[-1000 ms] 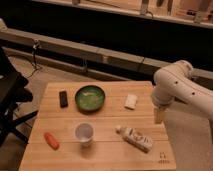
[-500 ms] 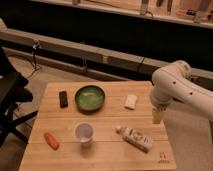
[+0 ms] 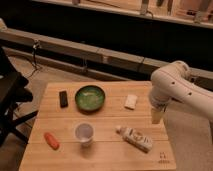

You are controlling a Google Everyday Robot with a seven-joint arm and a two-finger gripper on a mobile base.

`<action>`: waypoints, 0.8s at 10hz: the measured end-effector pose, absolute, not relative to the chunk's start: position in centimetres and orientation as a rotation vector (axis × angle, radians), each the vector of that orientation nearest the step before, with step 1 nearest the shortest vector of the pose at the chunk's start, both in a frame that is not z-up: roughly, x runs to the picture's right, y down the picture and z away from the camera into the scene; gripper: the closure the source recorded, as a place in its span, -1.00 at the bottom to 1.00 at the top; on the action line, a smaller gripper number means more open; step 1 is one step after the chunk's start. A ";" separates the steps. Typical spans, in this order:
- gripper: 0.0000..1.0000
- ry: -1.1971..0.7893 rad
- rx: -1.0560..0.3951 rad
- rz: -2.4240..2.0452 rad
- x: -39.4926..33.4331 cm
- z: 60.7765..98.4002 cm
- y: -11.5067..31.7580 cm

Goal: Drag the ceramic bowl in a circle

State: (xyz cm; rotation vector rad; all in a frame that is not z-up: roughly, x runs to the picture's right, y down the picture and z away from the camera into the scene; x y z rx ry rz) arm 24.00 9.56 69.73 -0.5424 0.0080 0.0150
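The green ceramic bowl [image 3: 90,97] sits upright on the wooden table [image 3: 105,150], in the back middle part of it. My gripper [image 3: 157,116] hangs from the white arm [image 3: 172,85] over the table's right edge, well to the right of the bowl and apart from it. It holds nothing that I can see.
A black rectangular object [image 3: 63,98] lies left of the bowl. A white block [image 3: 131,102] lies right of the bowl. A white cup [image 3: 84,134] stands at the front middle, an orange carrot [image 3: 51,140] at the front left, a lying bottle [image 3: 135,138] at the front right. A black chair [image 3: 10,95] stands to the left.
The arm and gripper have stayed in place. The bowl and other objects have not moved.
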 end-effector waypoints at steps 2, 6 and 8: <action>-0.60 -0.075 -0.504 -0.114 20.5 70.6 8.2; -0.60 -0.225 -0.392 -0.302 13.4 72.9 6.4; -0.60 -0.294 -0.375 -0.369 10.3 74.5 6.4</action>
